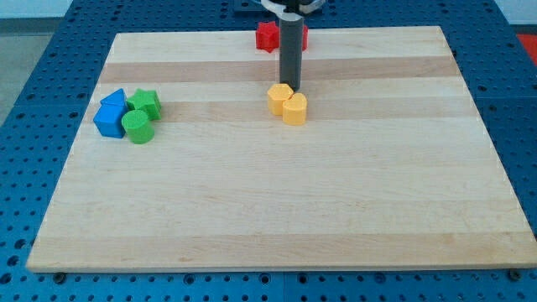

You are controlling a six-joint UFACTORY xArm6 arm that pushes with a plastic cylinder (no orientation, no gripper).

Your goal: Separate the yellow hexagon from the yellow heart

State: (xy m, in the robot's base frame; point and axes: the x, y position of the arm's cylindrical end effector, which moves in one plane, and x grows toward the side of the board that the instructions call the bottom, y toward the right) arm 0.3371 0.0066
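The yellow hexagon (279, 98) and the yellow heart (294, 109) lie touching each other near the middle of the wooden board (277, 210), the hexagon up-left of the heart. My dark rod comes down from the view's top, and my tip (290, 86) stands just above the pair, at the hexagon's upper right edge, touching it or nearly so.
A red block (268, 36) lies at the board's top edge, partly behind the rod. At the view's left, two blue blocks (110, 116), a green star-like block (146, 102) and a green cylinder (138, 127) sit clustered.
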